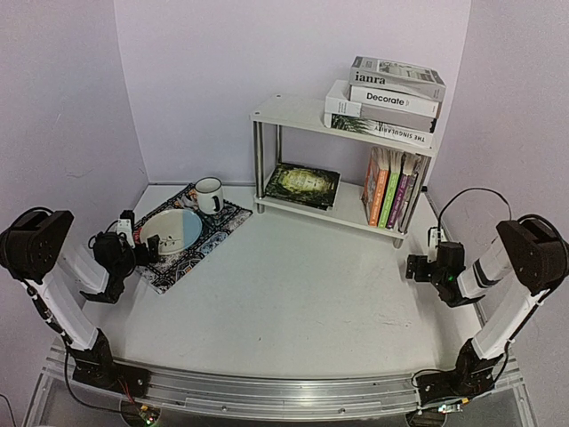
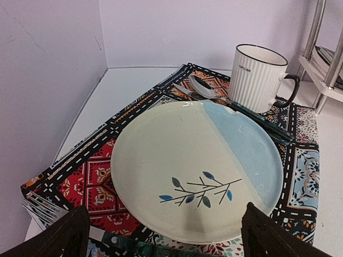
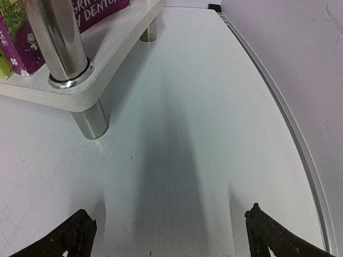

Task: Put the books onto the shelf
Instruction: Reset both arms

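From the top camera you see the shelf against the back wall, right of centre on the table. Every book in sight is on it. A stack of large pale books lies flat on the right end of the upper board. A row of upright books in orange, green and purple stands at the right end of the lower board, and a dark green book lies flat at its left end. Left of the shelf lies a patterned mat with a plate and a mug on it. Your left gripper sits at the mat's near left edge, aimed at the plate. Your right gripper hangs low near the shelf's right front corner.

Through the left wrist camera, your fingers sit in the bottom corners, spread wide and holding nothing. The plate fills the view beyond them. Behind it lie a spoon and the mug, a fork pokes out at the mat's near left corner, and a chrome leg of the shelf shows at the right edge.

Through the right wrist camera, your fingers again stand wide apart over bare table, gripping nothing. Ahead on the left is the corner of the lower board with its front leg, and a purple book stands on the board behind it.
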You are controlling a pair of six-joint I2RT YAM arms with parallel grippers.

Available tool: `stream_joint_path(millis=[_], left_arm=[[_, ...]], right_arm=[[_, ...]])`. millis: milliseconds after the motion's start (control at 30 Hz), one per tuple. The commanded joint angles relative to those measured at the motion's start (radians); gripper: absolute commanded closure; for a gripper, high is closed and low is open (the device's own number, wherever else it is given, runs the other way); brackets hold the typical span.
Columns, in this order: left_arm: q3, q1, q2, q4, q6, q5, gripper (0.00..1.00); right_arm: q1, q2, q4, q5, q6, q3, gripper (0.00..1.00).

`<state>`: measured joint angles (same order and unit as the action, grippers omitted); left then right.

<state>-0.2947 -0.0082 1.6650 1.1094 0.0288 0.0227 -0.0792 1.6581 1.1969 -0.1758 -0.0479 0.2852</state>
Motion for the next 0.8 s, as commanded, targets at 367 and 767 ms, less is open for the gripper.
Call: stream_joint_path(millis=[367, 767], left_arm=[[-0.025, -0.001, -0.002, 0.039, 0.011, -0.013, 0.0], [-0.029, 0.0, 0.003, 0.035, 0.01, -0.013, 0.0]], right_arm=[[0.002, -0.003, 0.003, 0.009, 0.005, 0.012, 0.02], [0.002, -0.003, 0.003, 0.009, 0.005, 0.012, 0.02]])
